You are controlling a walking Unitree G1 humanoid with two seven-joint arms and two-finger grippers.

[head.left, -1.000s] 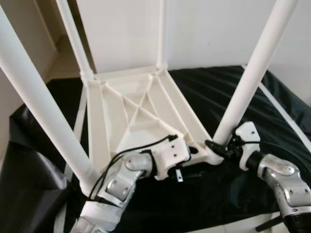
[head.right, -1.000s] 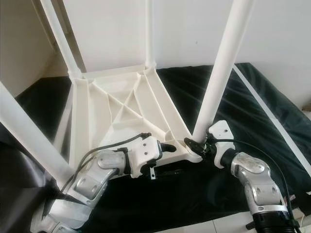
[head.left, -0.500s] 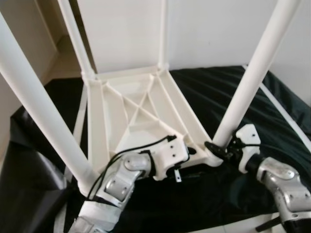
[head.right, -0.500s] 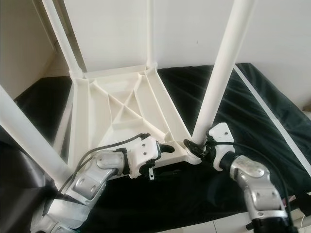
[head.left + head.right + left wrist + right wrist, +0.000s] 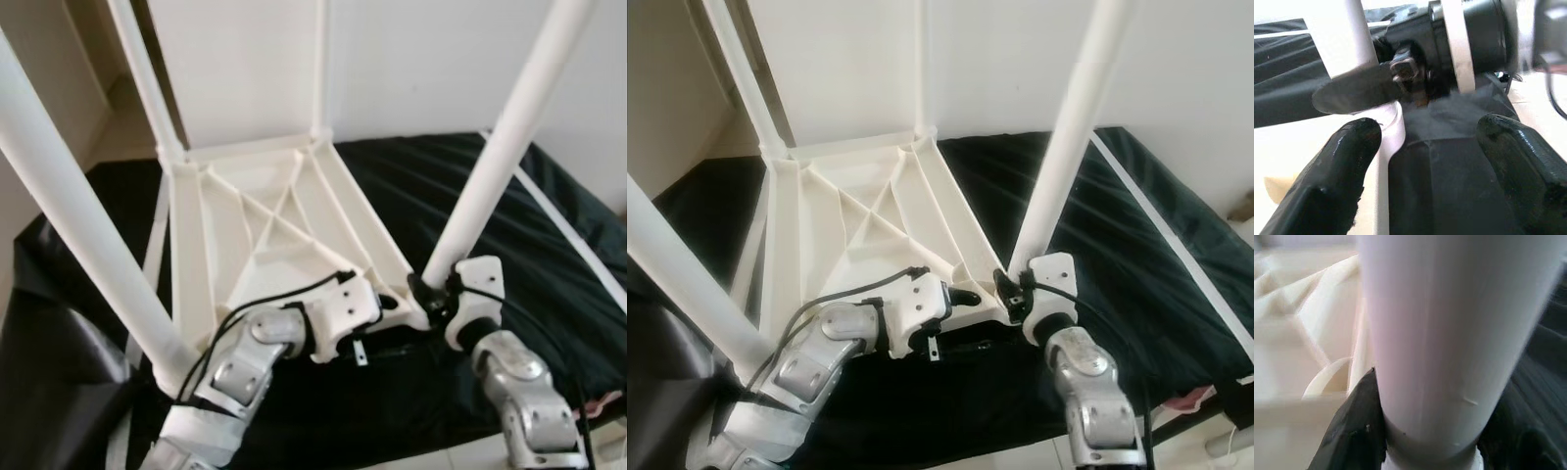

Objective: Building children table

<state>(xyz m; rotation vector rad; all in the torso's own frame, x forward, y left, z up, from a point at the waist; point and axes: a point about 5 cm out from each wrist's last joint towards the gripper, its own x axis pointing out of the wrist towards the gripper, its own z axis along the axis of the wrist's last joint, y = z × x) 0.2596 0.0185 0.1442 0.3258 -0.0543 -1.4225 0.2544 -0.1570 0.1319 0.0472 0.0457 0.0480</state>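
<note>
In the left eye view, a white plastic table top (image 5: 274, 235) lies upside down on a black sheet (image 5: 549, 255), ribbed underside up. Four white legs rise from its corners: two thin-looking far ones and two thick near ones, counted one per corner. The near right leg (image 5: 490, 166) is the landmark here. The right gripper (image 5: 431, 292) sits at that leg's foot, its black fingers pinching the leg base from either side. The left gripper (image 5: 387, 305) rests on the table top's near rim, just beside the same corner socket, on the side away from the right gripper. The near left leg (image 5: 88, 235) stands well apart from the landmark leg, beside the left arm's elbow.

In the right eye view, the black sheet spreads around the landmark leg (image 5: 1068, 147), with a pale strip (image 5: 1176, 245) crossing it beyond the right arm.

In the left wrist view, the left gripper's fingers (image 5: 1347, 171) are spread wide with nothing between them but sheet and the table top's near rim; the landmark leg (image 5: 1352, 34) and the right gripper stand ahead of them.

In the right wrist view, the landmark leg (image 5: 1449, 333) sits squarely between the black fingers (image 5: 1359, 431), which touch its base.
</note>
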